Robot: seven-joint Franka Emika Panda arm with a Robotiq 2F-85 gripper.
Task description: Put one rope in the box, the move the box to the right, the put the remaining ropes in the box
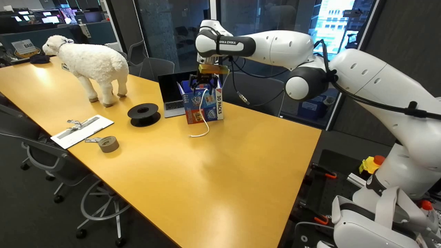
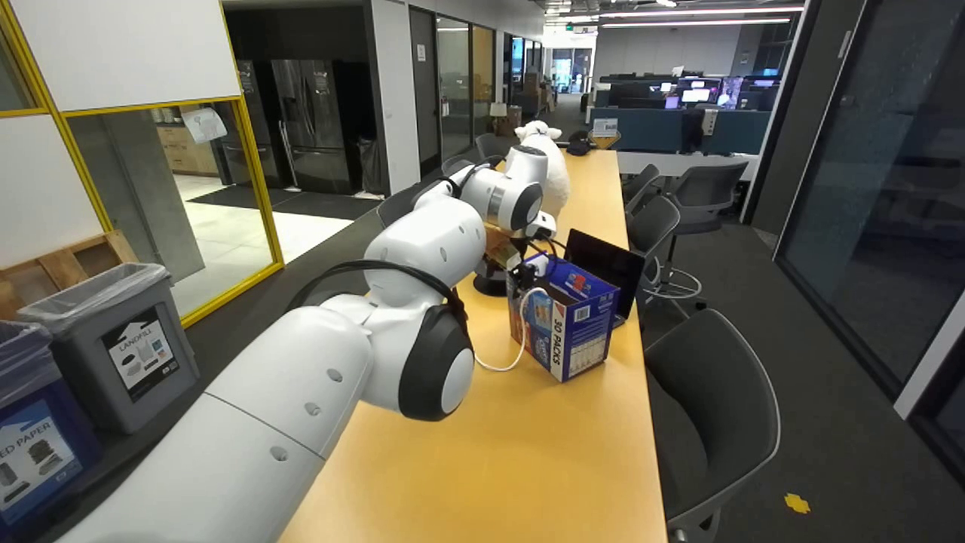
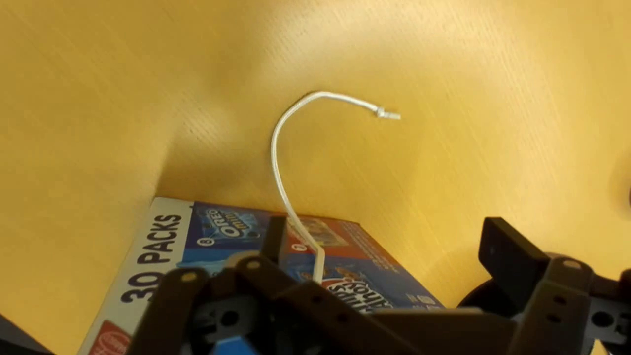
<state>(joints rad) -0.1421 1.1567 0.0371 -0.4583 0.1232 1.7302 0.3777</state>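
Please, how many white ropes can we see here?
1: the rope hangs down the outside of the box, its lower end on the table. More may be hidden inside.

Open-topped blue box, upright near long edge of the bench, white rope hanging over its rim, knotted end on bench

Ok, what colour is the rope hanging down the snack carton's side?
The rope is white along its visible length; it shows best in the wrist view.
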